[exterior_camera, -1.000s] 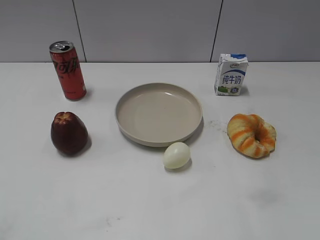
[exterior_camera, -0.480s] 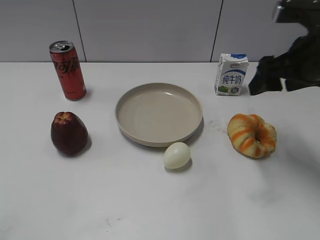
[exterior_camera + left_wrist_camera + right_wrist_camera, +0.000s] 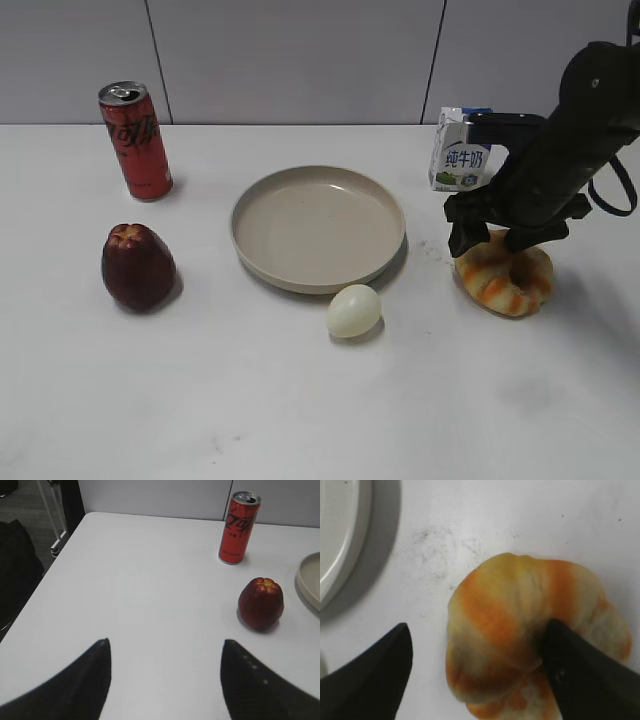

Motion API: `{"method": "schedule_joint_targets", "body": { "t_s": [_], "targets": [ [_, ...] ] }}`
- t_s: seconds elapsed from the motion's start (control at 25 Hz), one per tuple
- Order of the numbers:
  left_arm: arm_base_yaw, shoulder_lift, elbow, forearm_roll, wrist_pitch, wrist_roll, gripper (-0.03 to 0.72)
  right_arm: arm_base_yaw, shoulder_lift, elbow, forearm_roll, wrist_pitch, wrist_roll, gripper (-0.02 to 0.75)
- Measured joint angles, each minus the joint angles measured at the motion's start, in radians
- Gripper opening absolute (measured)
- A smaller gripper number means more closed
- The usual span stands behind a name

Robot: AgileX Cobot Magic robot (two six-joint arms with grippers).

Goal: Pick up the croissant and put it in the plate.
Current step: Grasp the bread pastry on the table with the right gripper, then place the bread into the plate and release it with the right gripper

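Right claw [image 3: 497, 240] wide open, straddling croissant [image 3: 503, 272] near tabletop's right edge, one finger in its hole for grip; nothing held yet. Plate [image 3: 318, 228] awaits, mid-tabletop.

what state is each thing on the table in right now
croissant: on the table, right gripper open around it
plate: empty
can: upright, opened
milk carton: upright
red fruit: untouched
egg: beside the plate
left gripper: open, empty

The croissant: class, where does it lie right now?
In the exterior view, the croissant lies on the table's right side, right of the plate, under the open right tool.
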Motion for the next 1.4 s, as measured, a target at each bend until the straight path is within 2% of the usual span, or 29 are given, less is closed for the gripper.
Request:
{"method": "schedule_joint_targets", "body": {
  "t_s": [0.12, 0.28, 0.36, 0.56, 0.8, 1.04, 1.24, 1.4],
  "targets": [
    [0.0, 0.0, 0.0, 0.0, 0.0, 0.0, 0.503, 0.0, 0.015, -0.002, -0.007, -0.012, 0.014, 0.429],
    [0.0, 0.0, 0.0, 0.0, 0.0, 0.0, 0.503, -0.001, 0.016, -0.005, -0.014, -0.013, 0.017, 0.152],
    [0.0, 0.0, 0.0, 0.0, 0.0, 0.0, 0.503, -0.001, 0.018, -0.01, -0.017, -0.002, 0.017, 0.064],
    [0.0, 0.0, 0.0, 0.0, 0.0, 0.0, 0.503, 0.0, 0.004, -0.046, -0.021, 0.097, 0.018, 0.062],
    [0.0, 0.0, 0.0, 0.0, 0.0, 0.0, 0.503, 0.026, -0.145, -0.128, -0.011, 0.213, -0.005, 0.06],
    [0.0, 0.0, 0.0, 0.0, 0.0, 0.0, 0.503, 0.133, -0.167, -0.3, 0.0, 0.235, -0.028, 0.06],
    [0.0, 0.0, 0.0, 0.0, 0.0, 0.0, 0.503, 0.244, -0.05, -0.441, 0.003, 0.232, -0.062, 0.06],
    [0.0, 0.0, 0.0, 0.0, 0.0, 0.0, 0.503, 0.292, 0.085, -0.52, 0.006, 0.23, -0.076, 0.06]
  ]
}}
